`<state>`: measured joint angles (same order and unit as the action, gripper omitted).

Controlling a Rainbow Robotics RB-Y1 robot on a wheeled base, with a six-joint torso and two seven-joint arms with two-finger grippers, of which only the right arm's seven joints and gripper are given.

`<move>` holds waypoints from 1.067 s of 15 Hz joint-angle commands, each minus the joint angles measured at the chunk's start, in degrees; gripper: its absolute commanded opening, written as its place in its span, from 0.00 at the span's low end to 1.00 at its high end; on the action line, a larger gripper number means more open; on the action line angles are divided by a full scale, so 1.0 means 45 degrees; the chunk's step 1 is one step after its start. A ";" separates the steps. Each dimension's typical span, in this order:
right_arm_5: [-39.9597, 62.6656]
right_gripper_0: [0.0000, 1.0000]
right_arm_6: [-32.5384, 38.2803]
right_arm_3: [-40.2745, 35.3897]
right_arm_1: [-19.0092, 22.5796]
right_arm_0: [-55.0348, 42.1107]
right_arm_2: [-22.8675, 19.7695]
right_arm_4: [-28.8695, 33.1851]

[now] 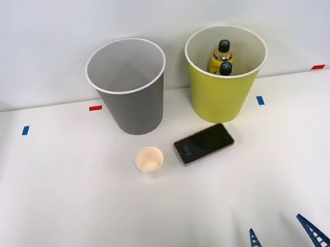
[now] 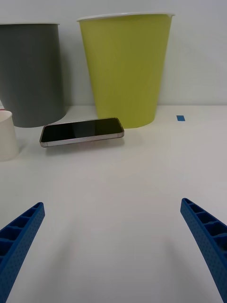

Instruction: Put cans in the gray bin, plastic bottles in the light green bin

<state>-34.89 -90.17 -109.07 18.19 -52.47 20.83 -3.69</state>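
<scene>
Two plastic bottles (image 1: 222, 59) sit inside the light green bin (image 1: 218, 96), black caps up, long axes roughly vertical w/ a slight lean toward the back wall; the nearer one is mostly hidden by the rim, just cap and a bit of amber showing. Bin stands upright at the back right of the table (image 1: 56, 219), open mouth up, wider at the top than the base. Gray bin (image 1: 134, 106) stands upright just to its left, apart from it, and what I can see of its pale inside looks bare, tho the bottom is out of sight.

In front of the bins, btw: a small cream paper cup (image 1: 149, 159) standing mouth up, and a phone (image 1: 203, 143) lying flat, dark screen up, long axis running left-right w/ a slight tilt, near the green bin's base but not touching.

Right gripper (image 1: 285, 239) is at the near right edge of the table, well short of the phone, blue ribbed fingers spread wide w/ nothing between them. From the wrist cam they point straight at the phone and the green bin behind it.

Surface is plain white, w/ small blue tape marks (image 1: 25, 130) and red tape marks (image 1: 95, 107) stuck on it. Behind is a bare pale wall.
</scene>
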 commanded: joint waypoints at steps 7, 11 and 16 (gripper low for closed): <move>0.0000 1.00 0.0000 0.0000 0.0000 0.0000 0.0000 0.0000; 0.0000 1.00 0.0000 0.0000 0.0000 0.0000 0.0000 0.0000; 0.0000 1.00 0.0000 0.0000 0.0000 0.0000 0.0000 0.0000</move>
<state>-34.89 -90.17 -109.07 18.19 -52.47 20.83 -3.69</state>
